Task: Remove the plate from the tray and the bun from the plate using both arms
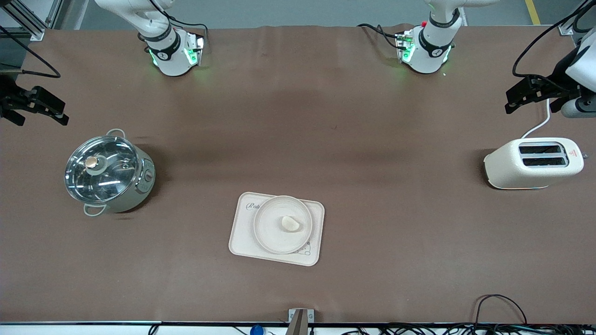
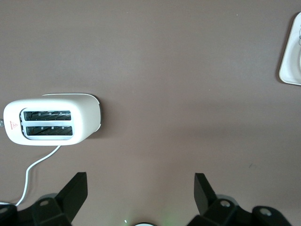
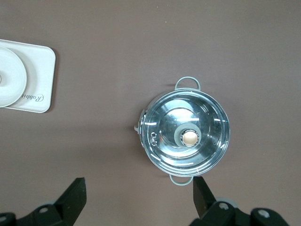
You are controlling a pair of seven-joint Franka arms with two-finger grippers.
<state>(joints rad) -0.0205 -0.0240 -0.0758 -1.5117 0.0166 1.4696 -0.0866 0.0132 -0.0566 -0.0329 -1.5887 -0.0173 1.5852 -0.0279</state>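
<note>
The round cream plate [image 1: 266,232] lies on a rectangular cream tray [image 1: 242,244] in the middle of the table, toward the front camera. The small pale bun [image 1: 290,224] rests on the plate. My left gripper [image 1: 517,100] hangs open and empty over the table's end by the toaster; in its wrist view the left gripper [image 2: 141,181] has bare cloth between its fingers. My right gripper [image 1: 58,111] hangs open and empty over the other end, by the pot; the right gripper [image 3: 140,186] also frames bare cloth. The plate's edge [image 3: 11,77] shows in the right wrist view.
A steel pot with a glass lid [image 1: 109,174] stands toward the right arm's end. A white two-slot toaster [image 1: 533,163] with a white cord stands toward the left arm's end. Brown cloth covers the table; cables lie along its front edge.
</note>
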